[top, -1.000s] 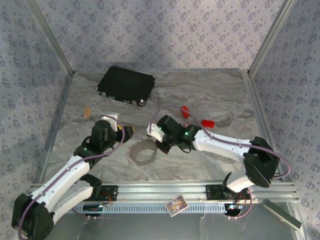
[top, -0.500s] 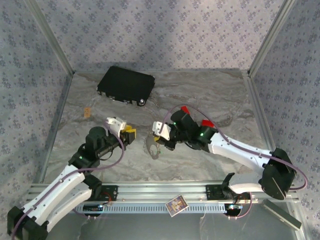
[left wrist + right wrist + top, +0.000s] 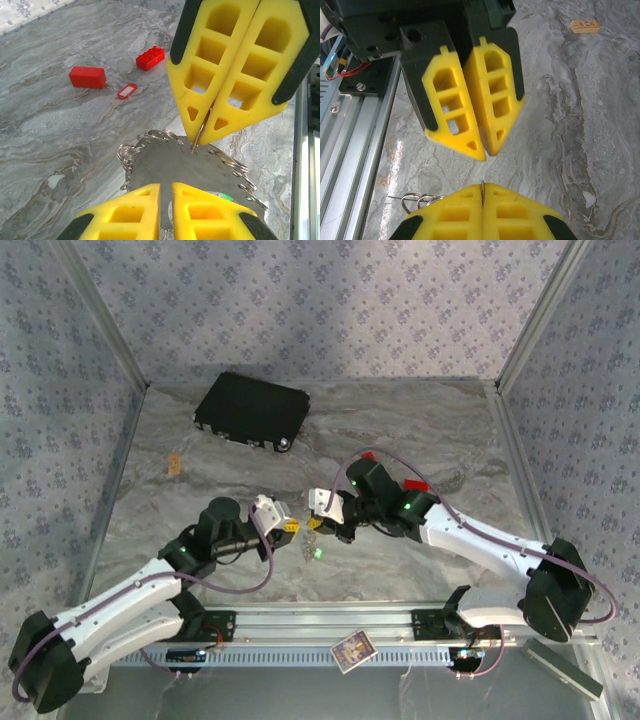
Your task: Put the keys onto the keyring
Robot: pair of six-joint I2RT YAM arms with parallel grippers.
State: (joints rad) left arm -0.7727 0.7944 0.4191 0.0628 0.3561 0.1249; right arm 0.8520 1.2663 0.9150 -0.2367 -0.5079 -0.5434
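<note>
Near the middle of the top view, how do the two arms stand?

Left arm [image 3: 125, 595] reaches in from the lower left, right arm [image 3: 475, 535] from the lower right. Both lie stretched low over the desk [image 3: 420, 420], and their tips meet nose to nose, almost touching.

And the keyring?

It sits at the centre of the left wrist frame, between the two tips. The keyring [image 3: 172, 166] is a flat grey disc edged with thin silvery chain, with a few small split rings bunched at its left side. It clears the desk.

Where are the keys?

Neither key is on the disc. The green key [image 3: 317, 554] lies on the desk just below the two tips in the top view. The red key [image 3: 127, 91], with its white part, lies toward the upper left of the left wrist frame, near two red blocks [image 3: 87, 77].

What about each tool?

The right tool [image 3: 483, 186] has its yellow fingers pressed together, pinching a thin wire at the far rim of the keyring. The left tool [image 3: 165, 187] is closed to a narrow slit. The disc shows through that slit, but the tool is not clenched on the keyring.
</note>
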